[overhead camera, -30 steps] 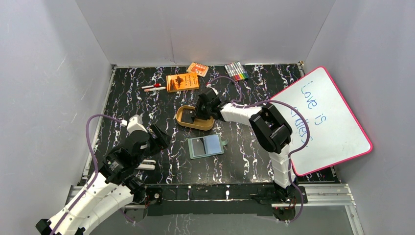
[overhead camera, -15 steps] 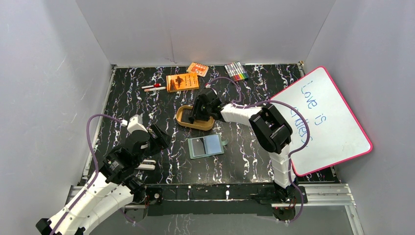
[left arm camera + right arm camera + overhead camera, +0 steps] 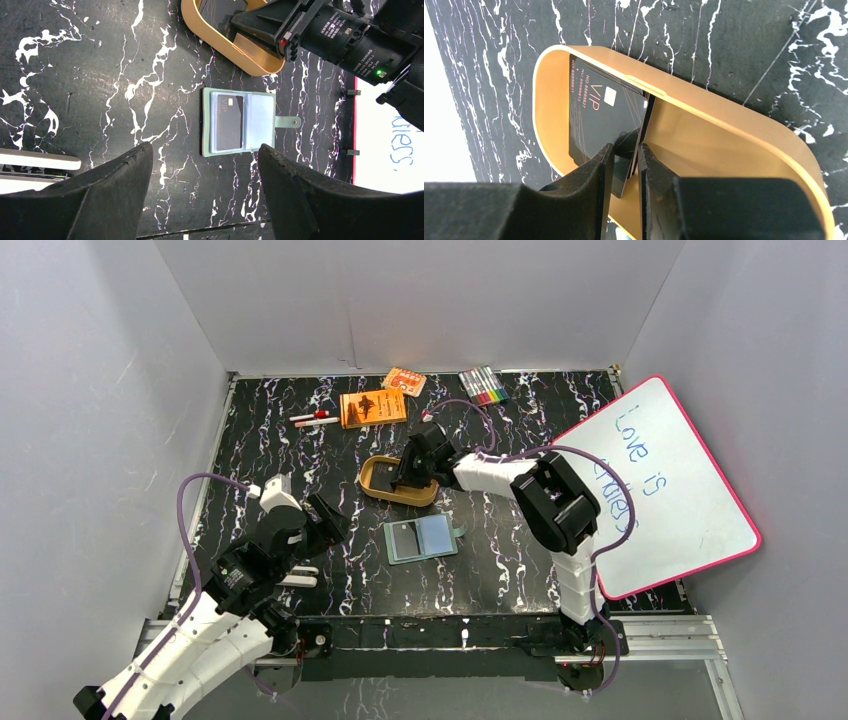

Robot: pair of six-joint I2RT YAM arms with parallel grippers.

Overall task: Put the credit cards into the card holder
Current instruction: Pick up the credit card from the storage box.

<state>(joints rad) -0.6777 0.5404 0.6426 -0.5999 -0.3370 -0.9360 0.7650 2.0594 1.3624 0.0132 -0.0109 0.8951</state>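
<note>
The green card holder (image 3: 420, 538) lies open mid-table, with one black credit card (image 3: 227, 122) in its left pocket. More black credit cards (image 3: 599, 112), the top one marked "VIP", stand tilted in the tan tray (image 3: 372, 480). My right gripper (image 3: 410, 470) reaches into the tray. In the right wrist view its jaws (image 3: 626, 162) are closing on the lower corner of the black cards. My left gripper (image 3: 205, 147) is open and empty. It hovers near the table's front left, short of the card holder (image 3: 237, 122).
An orange booklet (image 3: 373, 407), a small orange packet (image 3: 404, 381), a pack of markers (image 3: 482, 386) and two pens (image 3: 315, 419) lie at the back. A pink-framed whiteboard (image 3: 660, 485) leans at the right. A white stapler (image 3: 35, 162) lies by my left gripper.
My right gripper has shifted slightly inside the tray around the cards. The left arm and the card holder have not moved.
</note>
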